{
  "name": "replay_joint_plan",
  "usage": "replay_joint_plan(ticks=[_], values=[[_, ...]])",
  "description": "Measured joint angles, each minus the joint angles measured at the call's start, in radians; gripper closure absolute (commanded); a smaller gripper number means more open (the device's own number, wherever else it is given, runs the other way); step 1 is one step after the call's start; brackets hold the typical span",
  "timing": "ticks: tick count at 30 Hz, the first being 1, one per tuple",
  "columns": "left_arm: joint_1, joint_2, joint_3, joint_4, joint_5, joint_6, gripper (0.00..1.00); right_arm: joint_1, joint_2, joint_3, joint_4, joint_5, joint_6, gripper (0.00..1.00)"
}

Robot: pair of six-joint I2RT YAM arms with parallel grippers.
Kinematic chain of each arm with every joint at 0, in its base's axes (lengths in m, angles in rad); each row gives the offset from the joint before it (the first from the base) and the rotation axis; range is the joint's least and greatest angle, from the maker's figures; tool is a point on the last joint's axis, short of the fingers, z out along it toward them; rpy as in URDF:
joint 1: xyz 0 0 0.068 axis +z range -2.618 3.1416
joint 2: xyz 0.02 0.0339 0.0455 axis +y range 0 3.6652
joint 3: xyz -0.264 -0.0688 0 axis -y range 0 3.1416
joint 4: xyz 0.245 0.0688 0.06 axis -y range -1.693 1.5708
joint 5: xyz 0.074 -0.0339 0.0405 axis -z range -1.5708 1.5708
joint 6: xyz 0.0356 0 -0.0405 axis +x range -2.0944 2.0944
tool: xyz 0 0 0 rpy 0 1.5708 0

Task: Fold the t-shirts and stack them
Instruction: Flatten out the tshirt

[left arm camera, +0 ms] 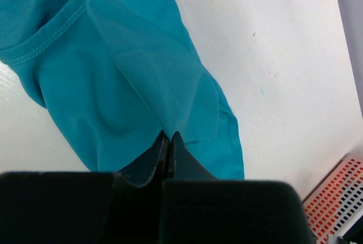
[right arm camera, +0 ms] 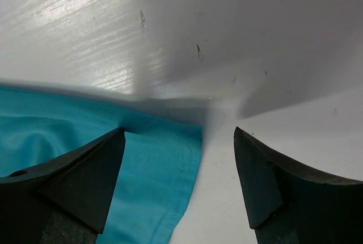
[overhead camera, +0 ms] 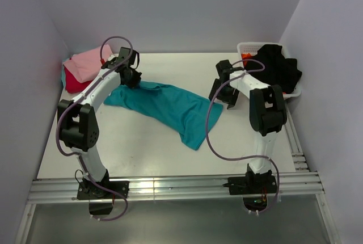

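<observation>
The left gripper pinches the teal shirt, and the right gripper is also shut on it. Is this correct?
Not quite. The left gripper does pinch the teal shirt, but the right gripper is open, holding nothing; the right wrist view shows it.

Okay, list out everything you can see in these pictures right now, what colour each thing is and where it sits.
teal t-shirt: one, teal, spread at a slant across the middle of the table
pink t-shirt: one, pink, far left corner, on top of the red one
red t-shirt: one, red, under the pink one
black t-shirt: one, black, heaped in the basket
orange cloth: one, orange, peeking out in the basket
basket: one, white lattice, far right corner
table: one, white
left arm: one, black and white, reaching to the teal t-shirt's far end
right arm: one, black and white, beside the basket
left hand: one, black, pinching the teal cloth
right hand: one, black, open over the shirt's edge
</observation>
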Motion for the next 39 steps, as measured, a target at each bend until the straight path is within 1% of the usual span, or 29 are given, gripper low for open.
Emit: replay_joint_plan(ticks=[5, 8, 9, 11, 12, 13, 14, 15, 22, 26, 28, 30, 34, 36, 37, 39], values=[[0.014, 0.018, 0.021, -0.004, 0.003, 0.011, 1.0, 0.0, 0.044, 0.013, 0.002, -0.002, -0.004, 0.3], [0.024, 0.033, 0.021, -0.005, 0.007, 0.019, 1.0, 0.0, 0.063, 0.027, -0.001, -0.004, -0.011, 0.42], [0.027, 0.037, 0.021, -0.006, 0.007, 0.019, 1.0, 0.0, 0.064, 0.03, -0.001, -0.005, -0.014, 0.53], [0.033, 0.044, 0.021, -0.006, 0.008, 0.02, 1.0, 0.0, 0.065, 0.034, 0.002, -0.011, -0.022, 0.64], [0.036, 0.045, 0.021, -0.006, 0.009, 0.02, 1.0, 0.0, 0.065, 0.037, 0.003, -0.014, -0.023, 0.79], [0.038, 0.047, 0.021, -0.007, 0.01, 0.02, 1.0, 0.0, 0.067, 0.038, 0.003, -0.017, -0.029, 0.86], [0.04, 0.047, 0.021, -0.006, 0.01, 0.02, 1.0, 0.0, 0.069, 0.039, 0.003, -0.021, -0.031, 0.95], [0.042, 0.047, 0.021, -0.007, 0.01, 0.02, 1.0, 0.0, 0.073, 0.04, 0.003, -0.023, -0.03, 1.0], [0.045, 0.065, 0.051, -0.037, 0.0, 0.033, 1.0, 0.0, 0.07, 0.043, -0.002, -0.023, -0.031, 1.0], [0.046, 0.072, 0.174, -0.13, -0.037, 0.077, 1.0, 0.0, 0.029, 0.08, -0.069, -0.02, -0.039, 1.0], [0.046, 0.066, 0.263, -0.165, -0.072, 0.106, 1.0, 0.0, -0.006, 0.158, -0.133, -0.018, -0.048, 1.0], [0.047, 0.04, 0.322, -0.17, -0.103, 0.134, 1.0, 0.0, -0.049, 0.283, -0.182, -0.013, -0.058, 1.0], [0.047, -0.097, 0.352, -0.179, -0.14, 0.188, 1.0, 0.0, -0.149, 0.577, -0.266, -0.003, -0.083, 1.0], [0.047, -0.2, 0.362, -0.185, -0.146, 0.224, 1.0, 0.0, -0.238, 0.7, -0.288, -0.005, -0.098, 1.0], [0.047, -0.245, 0.362, -0.178, -0.144, 0.244, 1.0, 0.0, -0.292, 0.72, -0.287, -0.006, -0.102, 1.0], [0.047, -0.354, 0.357, -0.153, -0.123, 0.291, 1.0, 0.0, -0.42, 0.709, -0.288, -0.019, -0.106, 1.0]])
